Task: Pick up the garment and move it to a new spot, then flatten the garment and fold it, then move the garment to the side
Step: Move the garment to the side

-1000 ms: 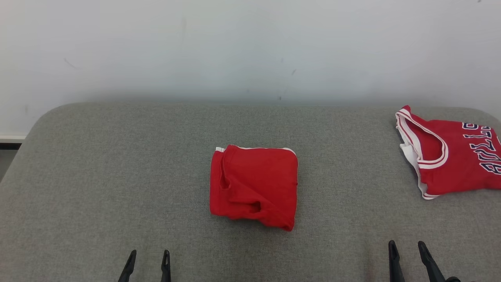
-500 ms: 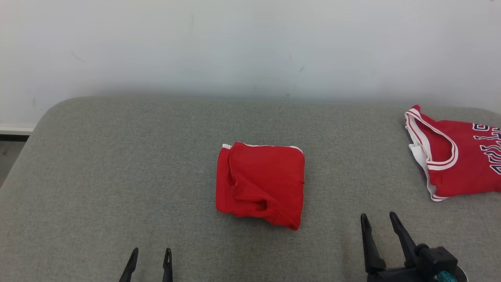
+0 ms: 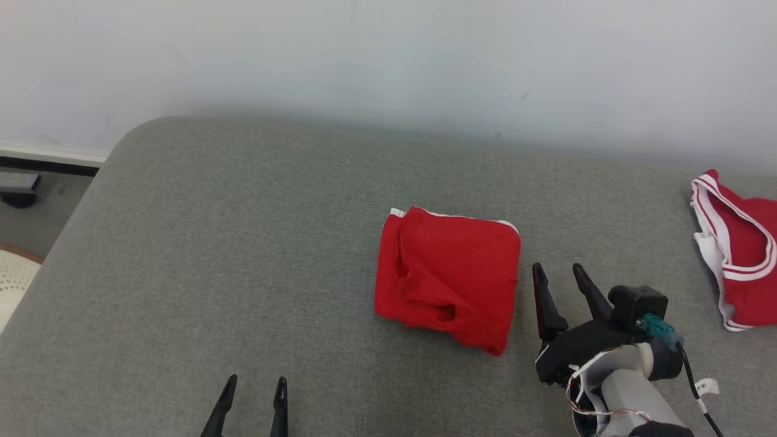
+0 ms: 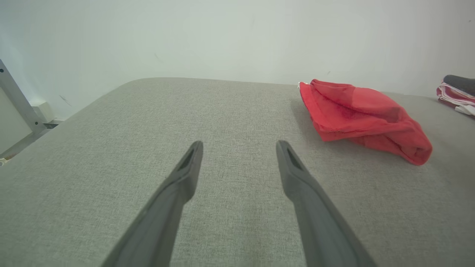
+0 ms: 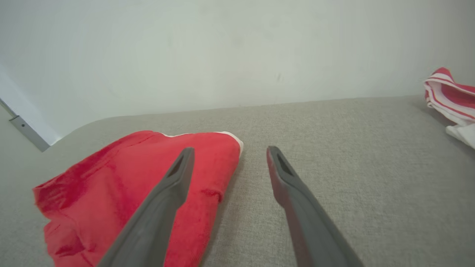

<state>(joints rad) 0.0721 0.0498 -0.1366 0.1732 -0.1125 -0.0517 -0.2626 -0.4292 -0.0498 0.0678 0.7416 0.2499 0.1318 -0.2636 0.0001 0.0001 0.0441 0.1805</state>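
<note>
Head view: found the garment (image 3: 449, 276) lying as a rumpled red bundle on the grey cushion (image 3: 243, 243), just left of the right gripper (image 3: 555, 266), near the fingertips but apart from them; spotted those fingers spread wide with nothing between; noticed the left gripper (image 3: 257, 379) spread and empty too, with the garment well ahead and to its right; clocked a second red jersey (image 3: 740, 267) far out to the right of the right gripper.

Left wrist view: saw the left gripper (image 4: 239, 142) gaping over bare cushion, gripping nothing; had the garment (image 4: 356, 107) ahead and off to the right, well clear.

Right wrist view: caught the right gripper (image 5: 230, 149) wide apart, holding nothing; placed the garment (image 5: 148, 174) ahead and to the left, with its right edge between the fingers and the left finger drawn across the cloth; couldn't tell whether touching.

Reckoned the folding still to come, so probably on the first bit, shifting it to a new spot; figured the next move needed a nudge left and down to straddle the rumpled edge, then a pinch on the cloth.
</note>
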